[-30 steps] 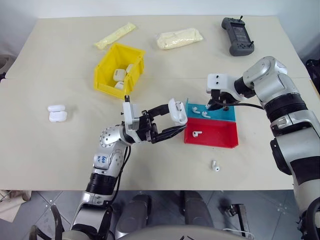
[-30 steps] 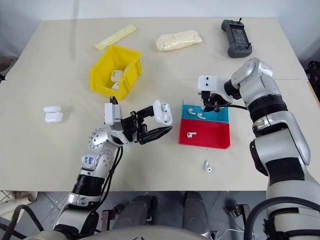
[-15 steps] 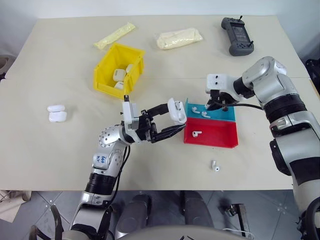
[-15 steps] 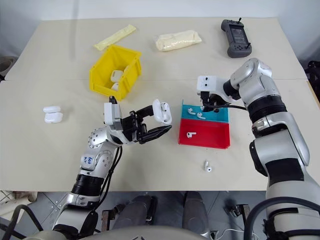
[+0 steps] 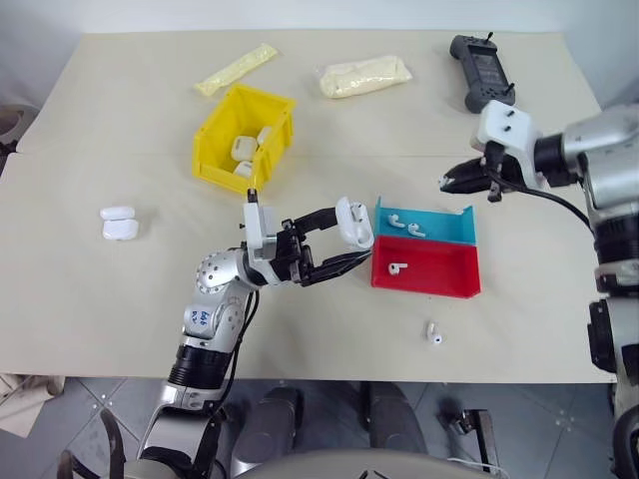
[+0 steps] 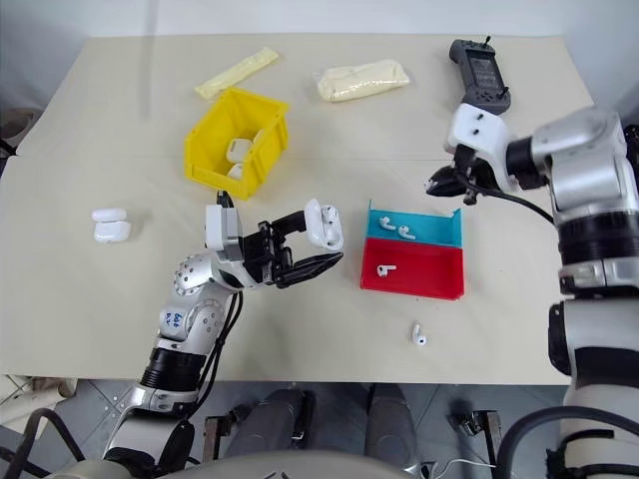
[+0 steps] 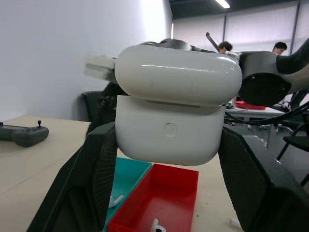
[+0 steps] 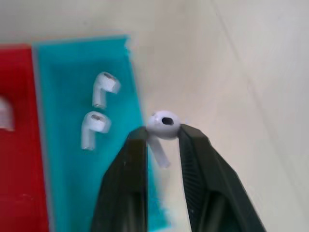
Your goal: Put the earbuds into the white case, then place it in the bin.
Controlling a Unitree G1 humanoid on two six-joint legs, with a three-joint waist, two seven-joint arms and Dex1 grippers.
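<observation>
So our right hand (image 8: pixel 163 135) has just lifted off the blue tray (image 5: pixel 439 229) pinching one earbud (image 8: pixel 163 124), now up at its 1 o'clock, while our left hand (image 5: pixel 334 247) keeps clamping the white case (image 5: pixel 354 222) open at 9 o'clock of the trays, meaning next up is probably dropping it in.

This looks like a robot laboratory or test room. A plain beige table (image 5: pixel 120 299) stands on a grey tiled floor (image 5: pixel 60 399) by a bare white wall (image 7: pixel 58 48). A black handheld controller (image 5: pixel 482 72) lies on the table. Behind are ceiling strip lights (image 7: pixel 223 4), more desks, and two people (image 7: pixel 223 47).
</observation>
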